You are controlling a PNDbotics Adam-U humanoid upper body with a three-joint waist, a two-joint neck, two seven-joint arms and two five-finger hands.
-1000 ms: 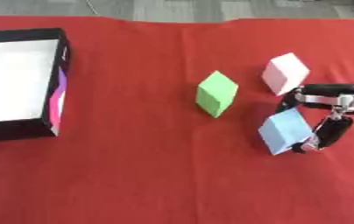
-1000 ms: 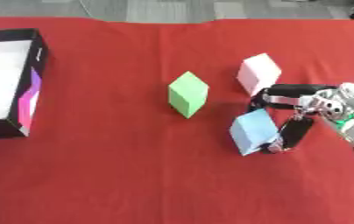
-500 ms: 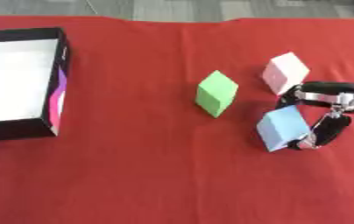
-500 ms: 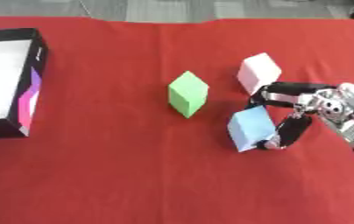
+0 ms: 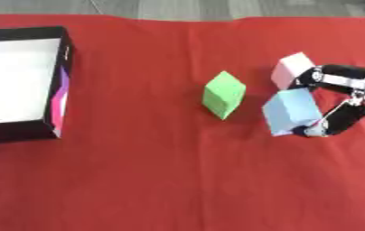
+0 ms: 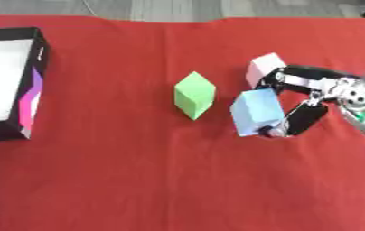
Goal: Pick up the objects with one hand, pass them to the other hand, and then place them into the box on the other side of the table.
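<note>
The box (image 5: pixel 27 85) runs off the left edge, the right hand (image 6: pixel 332 92) is chopped at the right edge, and it covers the blue block's (image 6: pixel 255 110) far side.

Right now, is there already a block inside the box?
No: the box shows only its white floor, while the green block and pink block sit on the red cloth and the blue block is held above it.

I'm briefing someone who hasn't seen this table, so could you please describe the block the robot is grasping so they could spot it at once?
On the red tablecloth, look to the right side, away from the black box, where three blocks cluster. The light blue block sits between the curled fingers and thumb of the right hand. The green block and the pale pink block are not gripped.
</note>
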